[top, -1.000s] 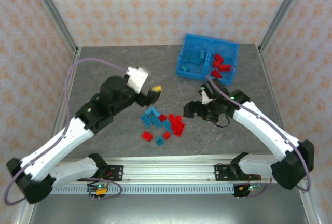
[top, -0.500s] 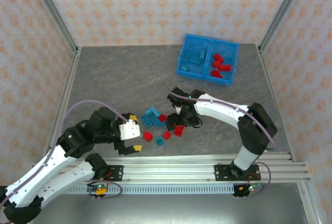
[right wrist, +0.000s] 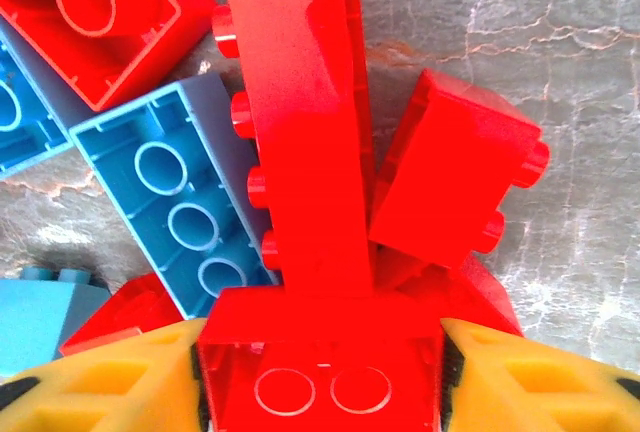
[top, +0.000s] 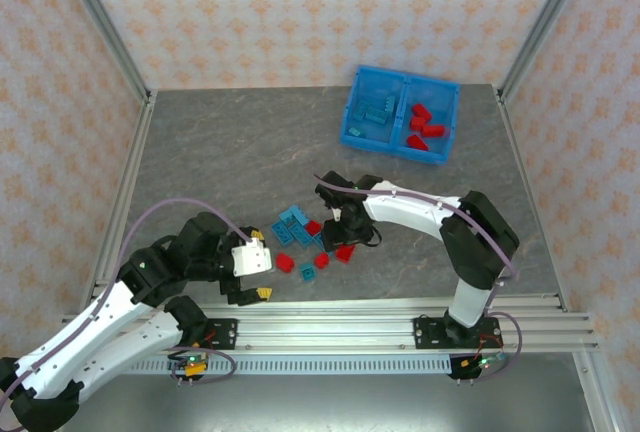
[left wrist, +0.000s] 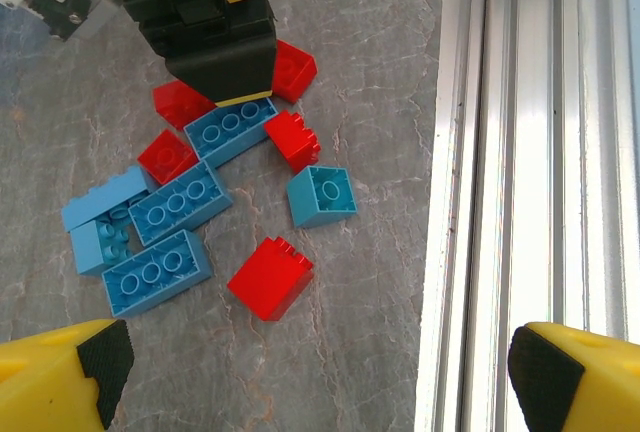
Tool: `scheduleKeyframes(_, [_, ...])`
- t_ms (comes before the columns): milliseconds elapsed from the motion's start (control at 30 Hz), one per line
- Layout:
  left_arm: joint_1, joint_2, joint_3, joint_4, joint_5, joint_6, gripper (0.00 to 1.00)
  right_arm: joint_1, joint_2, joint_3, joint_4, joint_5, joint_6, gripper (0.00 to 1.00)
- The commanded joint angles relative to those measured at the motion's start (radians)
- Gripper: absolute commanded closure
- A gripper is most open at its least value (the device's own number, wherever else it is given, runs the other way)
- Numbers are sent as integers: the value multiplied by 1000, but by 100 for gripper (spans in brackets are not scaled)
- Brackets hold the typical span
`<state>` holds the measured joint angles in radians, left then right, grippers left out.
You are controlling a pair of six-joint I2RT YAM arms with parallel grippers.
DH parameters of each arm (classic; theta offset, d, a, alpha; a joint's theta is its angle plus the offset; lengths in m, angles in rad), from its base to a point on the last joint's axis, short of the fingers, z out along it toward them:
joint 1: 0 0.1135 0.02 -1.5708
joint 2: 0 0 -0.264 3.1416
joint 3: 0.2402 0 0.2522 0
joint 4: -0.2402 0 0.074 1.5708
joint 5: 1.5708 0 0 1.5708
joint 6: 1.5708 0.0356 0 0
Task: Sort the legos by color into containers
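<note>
The bin point(top: 349, 117) stood at the far right of the table, with blue bricks in its left half and red ones in its right half. The pile point(top: 312, 242) of loose bricks lay well apart from the bin, nearer the arms and to its left.

The right gripper point(right wrist: 320, 407) was down at the side of the pile facing the bin, and its fingers point(right wrist: 110, 392) were pressed on both sides of a red brick point(right wrist: 320, 367), which filled the gap between them. That brick's two round marks sat side by side across the gap, so its width ran from pad to pad. A long red brick point(right wrist: 300, 142) lay on its side, touching the held one, with its long axis pointing straight away from the gripper. A blue brick point(right wrist: 170, 197) lay at a slant beside it.

I judged that the coming move turned on the bin's red half, which lay up and to the right of the grip, on the right arm's own side. A straight lift seemed wise, as the leaning long brick could drag along.

The left gripper point(left wrist: 315, 372) hung with its jaws wide apart and nothing between them. It was on the side of the pile away from the bin, by the rail point(left wrist: 520, 152), and was the farther arm.
</note>
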<state>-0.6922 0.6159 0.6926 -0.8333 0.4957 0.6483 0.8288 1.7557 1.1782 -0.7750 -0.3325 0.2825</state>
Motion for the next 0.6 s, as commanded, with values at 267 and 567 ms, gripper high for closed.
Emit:
scheduleKeyframes(267, [-3, -17, 0, 106, 62, -34, 0, 4, -112, 1, 25, 42, 38, 55])
scheduleKeyframes(567, [-3, -1, -110, 603, 79, -315, 0, -127, -340, 34, 82, 304, 101, 56])
